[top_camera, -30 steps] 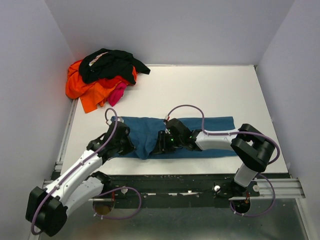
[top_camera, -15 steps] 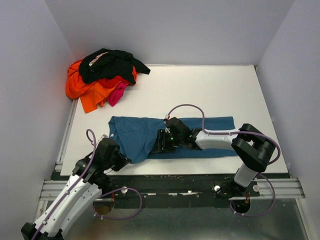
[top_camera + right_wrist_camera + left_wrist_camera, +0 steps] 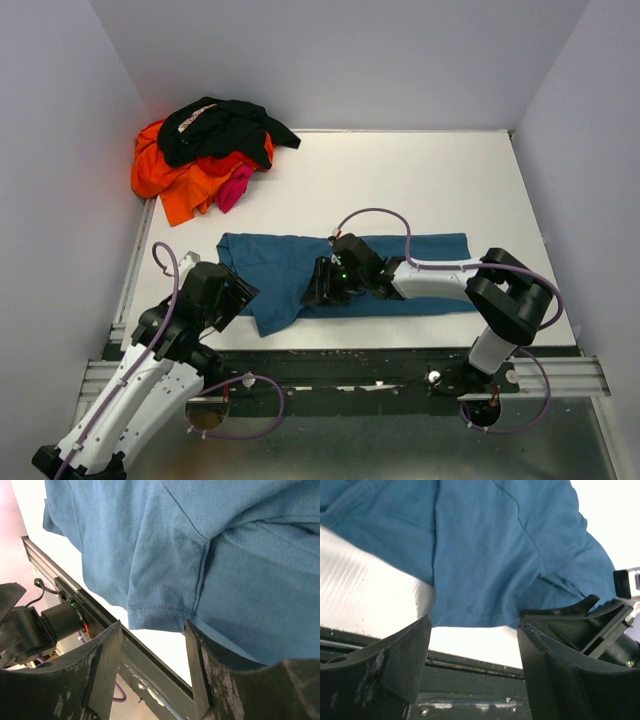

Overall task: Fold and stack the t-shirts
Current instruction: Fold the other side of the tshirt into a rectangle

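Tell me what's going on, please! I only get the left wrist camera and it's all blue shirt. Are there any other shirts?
Observer: Yes. The top camera shows a pile in the far left corner: a black shirt lying on an orange shirt, with a pink shirt poking out.
Operator: Is the blue one all flat?
Observer: Not quite. The blue shirt stretches sideways across the near part of the table, but its left end lies uneven, with one flap reaching toward the near edge.
Operator: Is the other claw grabbing it?
Observer: No. The right claw is open, with a sleeve hem just beyond its fingertips.
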You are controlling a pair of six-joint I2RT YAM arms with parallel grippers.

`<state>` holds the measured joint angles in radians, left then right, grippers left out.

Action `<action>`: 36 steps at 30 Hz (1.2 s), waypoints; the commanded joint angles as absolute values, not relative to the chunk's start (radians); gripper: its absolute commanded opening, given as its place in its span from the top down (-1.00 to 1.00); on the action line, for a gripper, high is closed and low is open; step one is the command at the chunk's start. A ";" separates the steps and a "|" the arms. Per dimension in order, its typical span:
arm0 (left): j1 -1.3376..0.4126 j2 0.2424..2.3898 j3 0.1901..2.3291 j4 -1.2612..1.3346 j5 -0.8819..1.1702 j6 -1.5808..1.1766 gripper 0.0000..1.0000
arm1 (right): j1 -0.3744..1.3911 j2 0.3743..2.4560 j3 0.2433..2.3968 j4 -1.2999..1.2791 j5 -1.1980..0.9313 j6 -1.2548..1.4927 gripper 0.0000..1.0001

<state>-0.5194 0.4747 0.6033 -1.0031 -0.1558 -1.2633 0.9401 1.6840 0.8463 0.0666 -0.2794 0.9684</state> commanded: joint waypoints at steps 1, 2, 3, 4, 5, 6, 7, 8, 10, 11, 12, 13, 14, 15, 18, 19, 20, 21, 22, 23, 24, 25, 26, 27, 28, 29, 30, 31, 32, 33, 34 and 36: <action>-0.523 0.563 0.583 -0.913 -0.255 -1.207 -0.56 | 0.937 1.684 0.825 0.104 -0.284 1.026 -0.17; -0.522 0.586 0.575 -0.891 -0.262 -1.204 -0.51 | 0.937 1.689 0.818 0.115 -0.287 1.035 -0.16; -0.522 0.613 0.574 -0.873 -0.281 -1.201 -0.45 | 0.940 1.692 0.812 0.120 -0.284 1.048 -0.15; -0.522 0.638 0.569 -0.847 -0.294 -1.192 -0.40 | 0.939 1.693 0.804 0.123 -0.279 1.052 -0.11; -0.520 0.659 0.566 -0.824 -0.307 -1.186 -0.36 | 0.939 1.698 0.802 0.126 -0.279 1.054 -0.06; -0.520 0.682 0.565 -0.802 -0.320 -1.183 -0.29 | 0.939 1.703 0.802 0.129 -0.278 1.054 -0.01; -0.519 0.702 0.568 -0.784 -0.331 -1.180 -0.25 | 0.939 1.710 0.804 0.129 -0.281 1.054 0.03; -0.517 0.725 0.568 -0.769 -0.347 -1.178 -0.22 | 0.939 1.718 0.807 0.129 -0.285 1.057 0.05; -0.508 0.768 0.569 -0.752 -0.362 -1.173 -0.22 | 0.940 1.730 0.811 0.129 -0.293 1.055 0.05; -0.500 0.790 0.572 -0.753 -0.367 -1.173 -0.22 | 0.940 1.735 0.813 0.130 -0.295 1.054 0.03; -0.496 0.801 0.572 -0.746 -0.368 -1.170 -0.22 | 0.943 1.739 0.816 0.127 -0.293 1.051 0.02; -0.491 0.811 0.568 -0.736 -0.367 -1.170 -0.22 | 0.945 1.746 0.818 0.126 -0.293 1.051 0.01; -0.483 0.818 0.558 -0.720 -0.359 -1.170 -0.21 | 0.946 1.750 0.822 0.127 -0.293 1.051 0.01; -0.471 0.822 0.545 -0.700 -0.347 -1.173 -0.20 | 0.948 1.758 0.827 0.126 -0.296 1.051 0.01; -0.434 0.833 0.499 -0.640 -0.295 -1.174 -0.14 | 0.956 1.778 0.841 0.120 -0.301 1.054 0.02; -0.423 0.839 0.491 -0.621 -0.281 -1.169 -0.11 | 0.956 1.778 0.842 0.118 -0.301 1.052 0.07; -0.414 0.844 0.480 -0.608 -0.278 -1.160 -0.07 | 0.956 1.772 0.842 0.115 -0.293 1.049 0.13; -0.407 0.853 0.477 -0.600 -0.276 -1.155 -0.02 | 0.956 1.764 0.845 0.106 -0.284 1.045 0.20; -0.397 0.857 0.476 -0.592 -0.275 -1.147 0.00 | 0.956 1.753 0.848 0.086 -0.269 1.040 0.21; -0.391 0.865 0.472 -0.581 -0.267 -1.140 0.02 | 0.956 1.741 0.853 0.060 -0.253 1.034 0.23; -0.384 0.871 0.469 -0.574 -0.258 -1.134 0.06 | 0.956 1.729 0.859 0.048 -0.246 1.028 0.30; -0.376 0.877 0.468 -0.569 -0.253 -1.132 0.09 | 0.956 1.721 0.861 0.034 -0.238 1.017 0.36; -0.368 0.885 0.465 -0.563 -0.249 -1.131 0.12 | 0.956 1.709 0.867 0.022 -0.232 1.005 0.38; -0.362 0.890 0.459 -0.551 -0.241 -1.126 0.14 | 0.956 1.701 0.870 0.009 -0.226 0.997 0.38; -0.356 0.893 0.457 -0.542 -0.233 -1.120 0.18 | 0.956 1.694 0.873 0.002 -0.227 0.983 0.38; -0.351 0.896 0.454 -0.531 -0.227 -1.117 0.21 | 0.956 1.686 0.874 0.002 -0.226 0.974 0.39; -0.350 0.897 0.451 -0.520 -0.221 -1.114 0.21 | 0.957 1.683 0.877 -0.033 -0.221 0.965 0.39; -0.348 0.900 0.449 -0.506 -0.212 -1.111 0.23 | 0.960 1.681 0.884 -0.046 -0.222 0.953 0.38; -0.348 0.903 0.442 -0.490 -0.200 -1.109 0.24 | 0.963 1.683 0.894 -0.064 -0.221 0.942 0.36; -0.348 0.908 0.434 -0.482 -0.192 -1.109 0.24 | 0.968 1.684 0.899 -0.081 -0.215 0.934 0.32; -0.348 0.913 0.428 -0.470 -0.184 -1.111 0.24 | 0.974 1.686 0.905 -0.090 -0.213 0.925 0.31; -0.348 0.923 0.410 -0.450 -0.173 -1.120 0.23 | 0.986 1.687 0.925 -0.129 -0.184 0.902 0.30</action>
